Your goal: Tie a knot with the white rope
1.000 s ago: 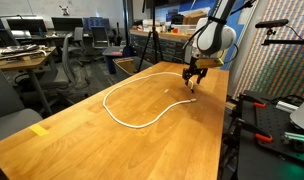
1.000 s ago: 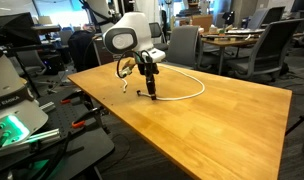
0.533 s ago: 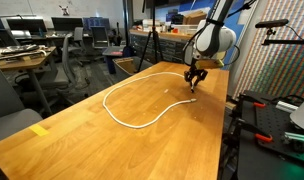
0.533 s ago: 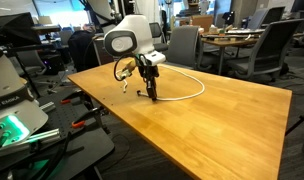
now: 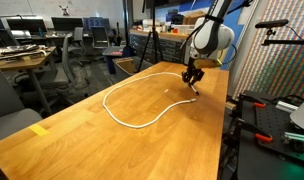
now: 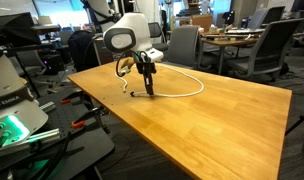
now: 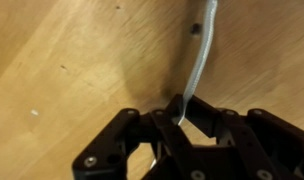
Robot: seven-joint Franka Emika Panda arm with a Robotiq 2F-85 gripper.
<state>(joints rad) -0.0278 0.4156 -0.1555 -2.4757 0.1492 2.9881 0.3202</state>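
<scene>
Around your gripper [image 5: 193, 82] the wooden table [image 5: 82, 140] is flat and open. Only the white rope [image 5: 135, 125] loops low across it. Beyond the gripper, off the table's edge, a black tripod [image 5: 149, 50] stands.

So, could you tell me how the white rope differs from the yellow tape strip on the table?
The white rope is long, thin and laid in a wide loop; the yellow tape is a short flat strip. The rope is pinched near one end by the gripper, while the tape lies untouched far from it, near a corner of the wooden table. Both rest on that table.
</scene>
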